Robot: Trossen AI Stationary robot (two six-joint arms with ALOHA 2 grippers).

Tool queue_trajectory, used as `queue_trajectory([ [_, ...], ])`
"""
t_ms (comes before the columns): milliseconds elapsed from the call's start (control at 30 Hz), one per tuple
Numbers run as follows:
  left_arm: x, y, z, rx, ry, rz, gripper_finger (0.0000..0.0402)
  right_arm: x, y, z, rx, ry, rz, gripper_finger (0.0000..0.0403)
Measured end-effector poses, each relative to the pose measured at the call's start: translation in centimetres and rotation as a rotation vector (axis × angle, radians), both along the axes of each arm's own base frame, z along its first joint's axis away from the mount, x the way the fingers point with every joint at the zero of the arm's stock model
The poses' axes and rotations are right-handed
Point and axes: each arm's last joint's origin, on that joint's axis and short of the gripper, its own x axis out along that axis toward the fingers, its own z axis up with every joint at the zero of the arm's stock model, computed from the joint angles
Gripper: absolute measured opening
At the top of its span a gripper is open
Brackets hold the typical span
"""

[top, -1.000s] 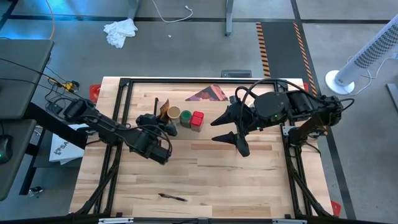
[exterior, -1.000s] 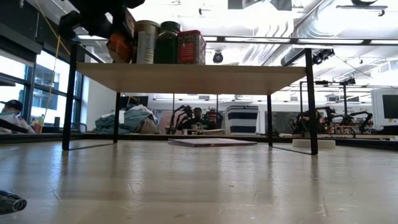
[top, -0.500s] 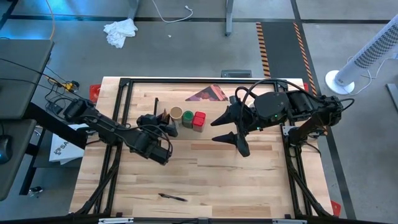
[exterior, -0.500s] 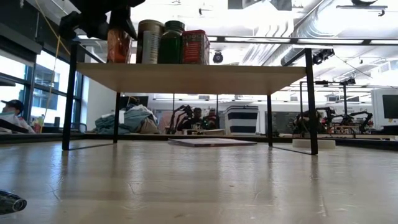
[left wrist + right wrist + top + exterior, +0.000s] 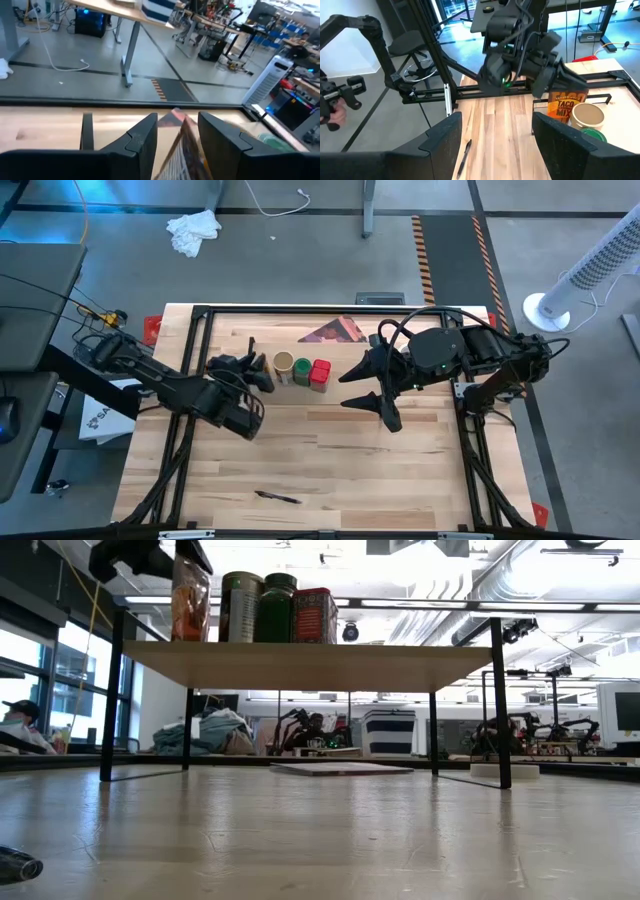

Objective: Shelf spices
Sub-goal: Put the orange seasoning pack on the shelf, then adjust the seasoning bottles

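Note:
The shelf (image 5: 310,652) carries all the spices in a row. The brown-orange packet (image 5: 190,600) stands on its lower edge next to the tan-topped jar (image 5: 238,606), then come the green-lidded jar (image 5: 278,606) and the red tin (image 5: 315,615). My left gripper (image 5: 248,370) is open, with the packet (image 5: 264,363) still between its fingers. In the left wrist view the packet (image 5: 182,145) shows ahead between the two fingers. My right gripper (image 5: 373,394) is open and hovers right of the red tin (image 5: 320,372).
A dark pen (image 5: 277,497) lies near the table's near edge. The dark reddish card (image 5: 335,330) lies flat by the far edge. Black frame rails (image 5: 300,310) border the tabletop. In the right wrist view, a person's hand (image 5: 331,116) shows beyond the table.
The packet went from tilted in my left gripper to upright on the shelf beside the tan-topped jar. My left gripper then let go and rose a little. The right arm kept still.

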Motion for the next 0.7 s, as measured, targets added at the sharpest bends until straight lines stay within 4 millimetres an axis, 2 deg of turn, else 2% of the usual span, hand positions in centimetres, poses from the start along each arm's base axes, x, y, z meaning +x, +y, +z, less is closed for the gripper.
queue_trajectory([
  [267,-2.5,0.6,2.7,0.045,-0.023,-0.045,0.0139,0.0,0.0,0.0,-0.014,-0.005,0.006,0.0238],
  [500,-4.4,0.4,5.1,0.034,-0.032,-0.149,0.0139,0.0,0.0,0.0,-0.038,-0.009,0.016,0.0238],
  [600,-4.9,-0.1,6.2,-0.029,-0.066,-0.242,0.0139,0.0,0.0,-0.1,-0.049,0.005,0.019,0.0238],
  [700,-5.3,-1.0,7.3,-0.079,0.018,-0.466,0.0139,-0.3,-0.1,-0.7,-0.054,0.069,0.016,0.0237],
])
